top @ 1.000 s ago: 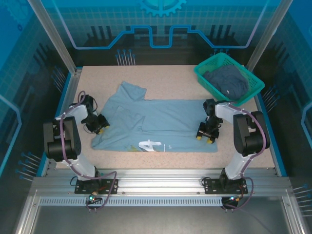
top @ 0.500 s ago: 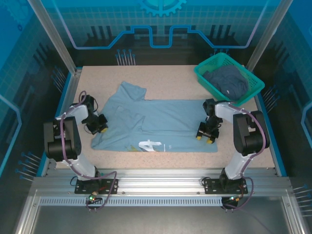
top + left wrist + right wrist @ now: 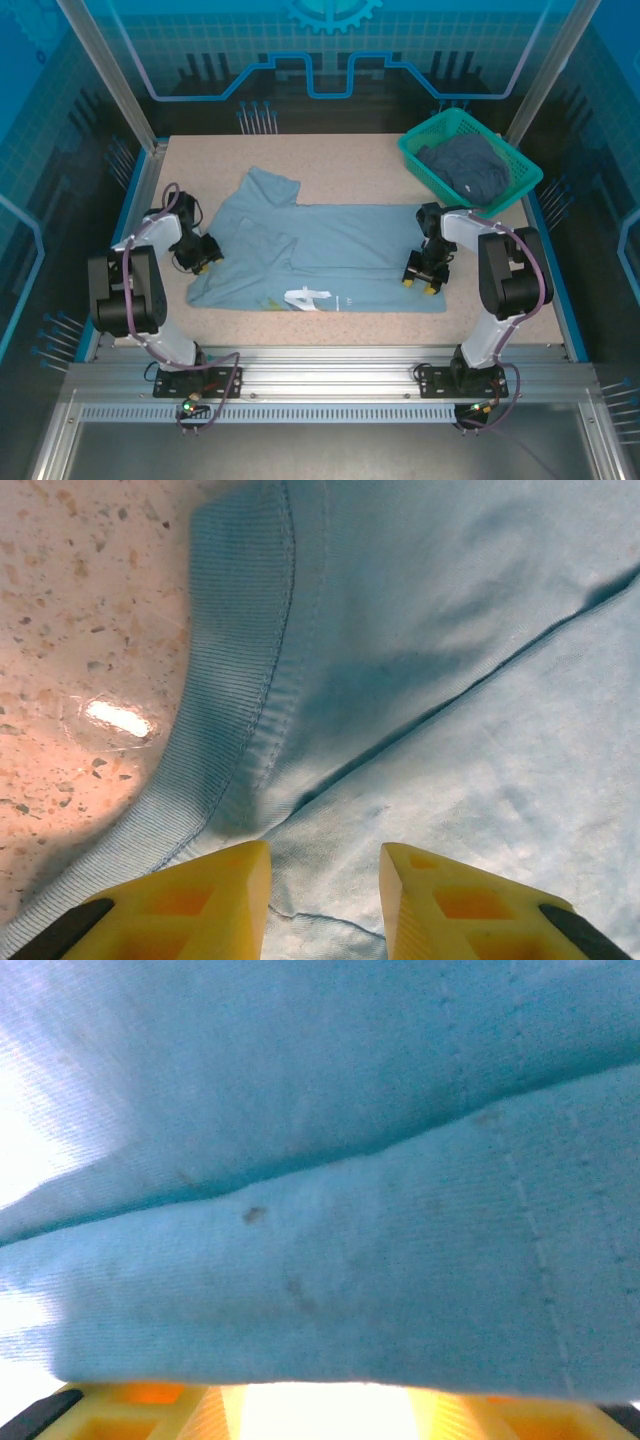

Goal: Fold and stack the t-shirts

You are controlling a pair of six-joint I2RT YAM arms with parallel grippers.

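A pale blue-grey t-shirt [image 3: 320,255] lies spread flat on the table, its white lettering [image 3: 305,297] near the front edge. My left gripper [image 3: 203,262] is low at the shirt's left end. It stands open [image 3: 325,855] over the cloth just inside the ribbed collar [image 3: 235,630], with nothing between its fingers. My right gripper [image 3: 420,282] sits at the shirt's right edge. There a fold of cloth [image 3: 320,1260] lies across the jaws and hides the fingertips; the finger bases stand apart [image 3: 320,1405]. A darker slate t-shirt [image 3: 465,165] lies crumpled in the basket.
The teal-green mesh basket [image 3: 410,152] stands at the back right corner. Bare speckled tabletop [image 3: 340,160] runs behind the shirt and shows left of the collar [image 3: 70,600]. Raised blue rails edge the table on both sides.
My left gripper has shifted a little away from the front edge along the shirt's left end. The shirt and the right arm have not moved.
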